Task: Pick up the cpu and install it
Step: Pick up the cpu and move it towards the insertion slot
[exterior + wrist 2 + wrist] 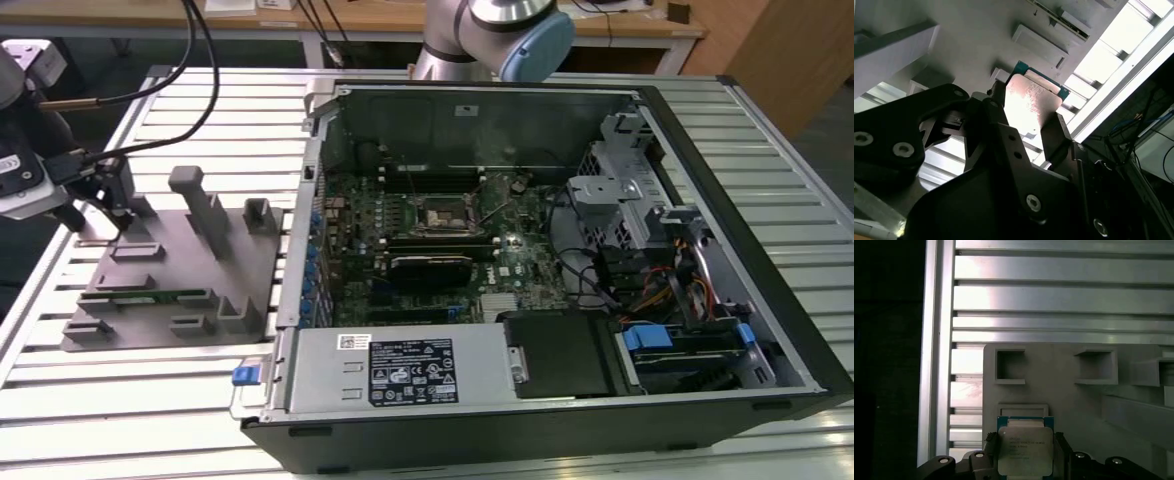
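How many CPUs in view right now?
1. The cpu is clamped in the gripper over the grey holder. The motherboard socket looks empty. Others could be hidden inside the case.

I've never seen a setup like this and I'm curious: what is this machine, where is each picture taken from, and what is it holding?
It is one robot arm with a two-fingered gripper. The exterior view looks over a slatted metal table carrying an open black computer case and, on that view's left, a grey plastic parts holder. Both wrist views come from cameras riding on the arm. They show the gripper shut on the small square silvery cpu, at the holder.
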### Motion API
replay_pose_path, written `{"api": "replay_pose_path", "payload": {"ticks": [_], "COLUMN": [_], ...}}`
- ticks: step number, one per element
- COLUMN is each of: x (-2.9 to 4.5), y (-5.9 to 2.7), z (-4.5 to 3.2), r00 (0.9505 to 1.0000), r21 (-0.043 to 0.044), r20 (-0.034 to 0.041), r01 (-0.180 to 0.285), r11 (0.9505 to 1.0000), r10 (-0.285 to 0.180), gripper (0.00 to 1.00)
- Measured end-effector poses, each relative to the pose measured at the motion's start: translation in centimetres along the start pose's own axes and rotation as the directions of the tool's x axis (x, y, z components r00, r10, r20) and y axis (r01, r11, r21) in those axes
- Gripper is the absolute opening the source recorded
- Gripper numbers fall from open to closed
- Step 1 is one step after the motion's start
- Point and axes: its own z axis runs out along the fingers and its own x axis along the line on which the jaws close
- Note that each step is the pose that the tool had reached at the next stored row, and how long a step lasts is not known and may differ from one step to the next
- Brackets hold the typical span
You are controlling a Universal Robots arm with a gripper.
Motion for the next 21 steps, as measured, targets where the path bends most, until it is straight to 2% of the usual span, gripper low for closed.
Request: {"api": "replay_pose_path", "payload": {"ticks": [21], "x": [-0.02], "y": [0.08], "z": [-1.07], "r00": [1.0000], "r21": [-0.0128], "r20": [-0.0002], "r01": [0.000], "r11": [0.9999], "r10": [0.000], "gripper": [0.53]}}
